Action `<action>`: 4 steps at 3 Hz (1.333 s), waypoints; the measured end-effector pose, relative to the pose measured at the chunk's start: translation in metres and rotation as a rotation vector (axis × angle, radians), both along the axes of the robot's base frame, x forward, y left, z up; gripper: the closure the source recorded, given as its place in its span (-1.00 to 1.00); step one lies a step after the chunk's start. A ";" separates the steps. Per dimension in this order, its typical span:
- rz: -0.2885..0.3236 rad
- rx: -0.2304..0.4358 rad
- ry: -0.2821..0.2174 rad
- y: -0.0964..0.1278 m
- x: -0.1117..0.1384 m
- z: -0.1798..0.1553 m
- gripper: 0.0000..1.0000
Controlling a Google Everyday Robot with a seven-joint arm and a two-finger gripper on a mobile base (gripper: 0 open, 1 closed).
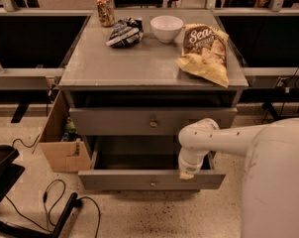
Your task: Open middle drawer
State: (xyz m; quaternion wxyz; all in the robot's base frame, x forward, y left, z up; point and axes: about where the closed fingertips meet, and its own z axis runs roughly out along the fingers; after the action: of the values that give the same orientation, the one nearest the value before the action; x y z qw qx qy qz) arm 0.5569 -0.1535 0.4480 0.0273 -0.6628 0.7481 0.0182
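A cardboard box [60, 145] stands on the floor at the left, against the gray cabinet. On the surface [139, 66], toward its far edge, sit 1 can [106, 9], a dark wrapper [124, 32] and a white bowl [166, 28], and at the right a yellow chip bag [206, 51]. Below, the upper drawer [115, 122] looks closed. The middle drawer [120, 180] beneath it stands pulled out toward the near side. The gripper [187, 173] reaches down at the right part of its front edge. Whether it is apart or clamped cannot be told.
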 end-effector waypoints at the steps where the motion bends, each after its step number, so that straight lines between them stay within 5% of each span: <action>1: 0.006 0.005 0.011 0.000 -0.007 0.001 1.00; 4: 0.027 0.025 0.044 0.006 -0.022 0.007 1.00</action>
State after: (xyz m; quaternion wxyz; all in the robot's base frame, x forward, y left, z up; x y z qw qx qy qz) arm 0.5348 -0.1479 0.4553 0.0188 -0.6719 0.7392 0.0423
